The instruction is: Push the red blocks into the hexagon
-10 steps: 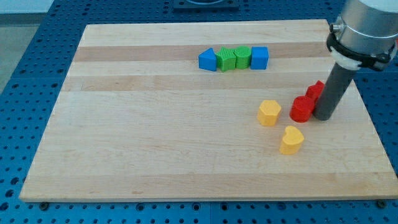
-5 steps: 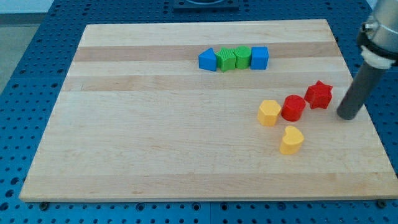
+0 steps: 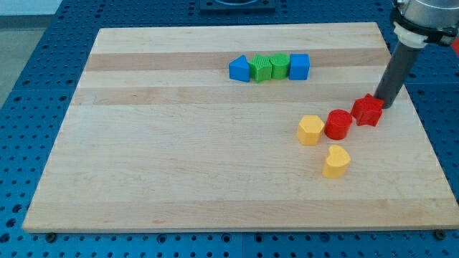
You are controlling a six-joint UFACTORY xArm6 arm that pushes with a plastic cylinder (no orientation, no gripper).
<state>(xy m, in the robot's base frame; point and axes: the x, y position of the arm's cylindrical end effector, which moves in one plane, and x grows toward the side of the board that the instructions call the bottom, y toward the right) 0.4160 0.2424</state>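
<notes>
My tip (image 3: 385,104) is the bottom end of a dark rod, and it sits on the wooden surface (image 3: 179,158) near the view's right edge. This tool has nothing to open or close, so it holds nothing and can only push. My tip is just beside the red star block (image 3: 367,110), at that block's upper right, and the two look like they touch. Just to the view's left of the star, and a little lower, is the red round block (image 3: 338,125). The two red blocks are very close together. The round one is right next to the yellow hexagon block (image 3: 310,130), on its right side, so close that I cannot tell if they touch. A yellow heart block (image 3: 336,161) lies below them, toward the view's bottom, a little apart. Near the view's top there is a row of four blocks pressed side by side: a blue block with a pointed top (image 3: 239,69), a green block with ridges (image 3: 261,68), a second green block (image 3: 280,65), and a blue cube (image 3: 299,67). That row is well apart from the red blocks.
</notes>
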